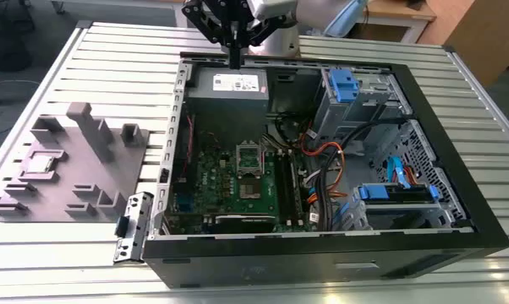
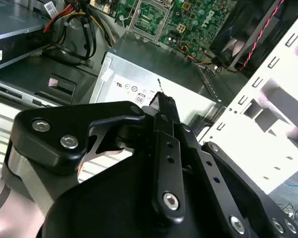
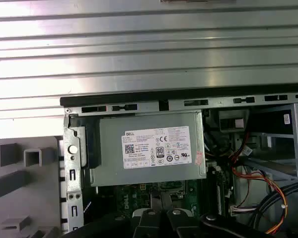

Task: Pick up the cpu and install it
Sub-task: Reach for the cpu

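The cpu is a small pale square chip lying flat in a recess of the grey plastic tray at the exterior view's left, outside the computer case. My gripper hangs well away from it, over the back edge of the open case, just above the silver power supply. Its black fingers are pressed together and hold nothing. The green motherboard lies inside the case with the shiny socket frame raised near its middle. In the first wrist view the gripper points at the power supply.
The black case wall rings the motherboard. Drive cages with blue latches and bundles of orange and black cables sit at the exterior view's right. Upright blocks stand on the tray. A ribbed metal table carries everything.
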Tool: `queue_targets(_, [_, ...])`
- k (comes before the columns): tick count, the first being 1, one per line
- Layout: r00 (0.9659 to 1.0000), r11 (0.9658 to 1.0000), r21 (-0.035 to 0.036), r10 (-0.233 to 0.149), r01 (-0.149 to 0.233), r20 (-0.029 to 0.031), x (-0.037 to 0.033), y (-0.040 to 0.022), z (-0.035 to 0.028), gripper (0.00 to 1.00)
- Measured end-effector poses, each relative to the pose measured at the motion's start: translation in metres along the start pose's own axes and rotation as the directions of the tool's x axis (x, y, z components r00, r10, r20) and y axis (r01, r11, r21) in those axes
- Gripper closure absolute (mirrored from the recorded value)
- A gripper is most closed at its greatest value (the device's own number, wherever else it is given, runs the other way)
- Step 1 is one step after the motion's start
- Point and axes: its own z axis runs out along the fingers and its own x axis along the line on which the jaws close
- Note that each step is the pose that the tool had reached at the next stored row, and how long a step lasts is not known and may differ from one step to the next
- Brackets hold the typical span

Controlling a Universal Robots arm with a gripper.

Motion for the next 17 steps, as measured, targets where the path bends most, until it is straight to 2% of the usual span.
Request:
queue_targets(12, [1.0,1.0,0.0001,0.0,0.0,0.0,0.0001,0.0,0.0,0.89])
queue_targets(17, [1.0,1.0,0.0,0.0,0.0,0.0,0.005,-0.0004,-0.0001,0.89])
